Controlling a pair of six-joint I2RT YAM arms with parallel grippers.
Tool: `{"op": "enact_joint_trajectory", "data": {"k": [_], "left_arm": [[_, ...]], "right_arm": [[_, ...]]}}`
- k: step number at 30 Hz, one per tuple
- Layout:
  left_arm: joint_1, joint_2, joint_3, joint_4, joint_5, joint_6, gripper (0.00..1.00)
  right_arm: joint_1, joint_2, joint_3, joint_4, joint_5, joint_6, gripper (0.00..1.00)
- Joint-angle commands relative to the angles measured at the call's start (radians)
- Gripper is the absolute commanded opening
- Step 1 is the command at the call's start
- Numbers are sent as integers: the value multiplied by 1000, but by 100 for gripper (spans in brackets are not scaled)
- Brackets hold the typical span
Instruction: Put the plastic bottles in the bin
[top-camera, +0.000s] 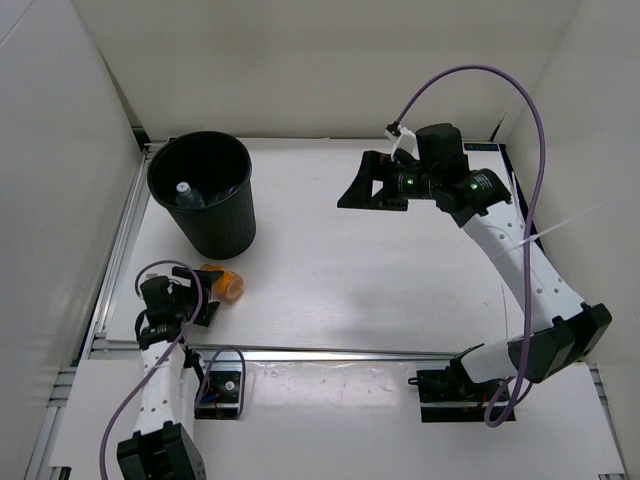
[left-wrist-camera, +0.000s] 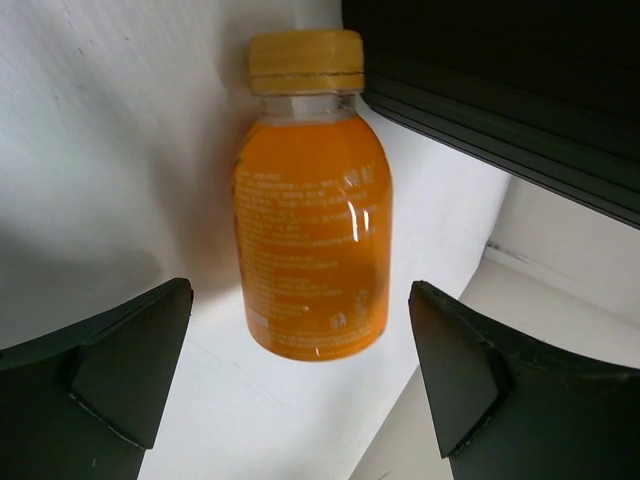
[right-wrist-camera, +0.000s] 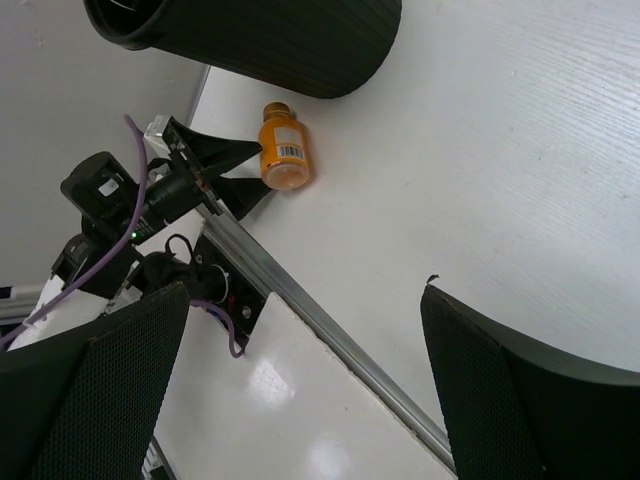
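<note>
A white desk (top-camera: 380, 290) with a faint wood grain fills the middle. Plain white panels close it in on 3 sides: a back wall (top-camera: 330, 60), a left wall (top-camera: 50, 200) and a right wall (top-camera: 600, 120). A metal rail (top-camera: 330, 353) runs along the desk's near edge. Beyond it, a glossy white board (top-camera: 350, 420) reflects soft overhead light.

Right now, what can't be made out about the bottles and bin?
Top view: inside the bin, only one white-capped bottle shows clearly; dark walls hide the rest, so no count.
Right wrist view: the top edge cuts off the bin; inside unseen.
Left wrist view: the orange bottle has print too small to read.
</note>
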Motion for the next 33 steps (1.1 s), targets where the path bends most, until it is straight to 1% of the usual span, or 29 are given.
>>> {"op": "enact_joint_trajectory", "data": {"k": [1, 5, 11, 13, 16, 19, 22, 24, 25, 30, 32, 33], "left_arm": [[6, 55, 2, 80, 9, 60, 100], [6, 182, -7, 93, 20, 89, 100], [6, 216, 25, 126, -16, 88, 100], [6, 264, 47, 149, -16, 88, 100], [6, 333, 79, 160, -2, 127, 94], [6, 324, 90, 160, 9, 149, 86], [6, 276, 65, 160, -14, 149, 78], [6, 267, 54, 160, -14, 140, 69], [6, 253, 45, 160, -14, 140, 62], [6, 233, 36, 160, -14, 151, 58], [6, 223, 36, 160, 0, 160, 55], [6, 209, 60, 160, 16, 160, 49]], "right_arm": [[-5, -14, -11, 13, -35, -27, 100], [-5, -14, -20, 13, -35, -18, 100], [-5, -5, -20, 13, -44, -18, 100], [-5, -5, -20, 13, -44, -18, 100], [-5, 4, -9, 13, -53, -9, 100], [-5, 24, 0, 13, -54, -9, 100], [-5, 34, 9, 13, -63, -9, 100], [-5, 34, 9, 13, -73, 0, 100], [-5, 34, 9, 13, -73, 0, 100], [-5, 34, 0, 13, -73, 0, 100], [-5, 34, 0, 13, -73, 0, 100], [-5, 34, -9, 13, -73, 0, 100]]}}
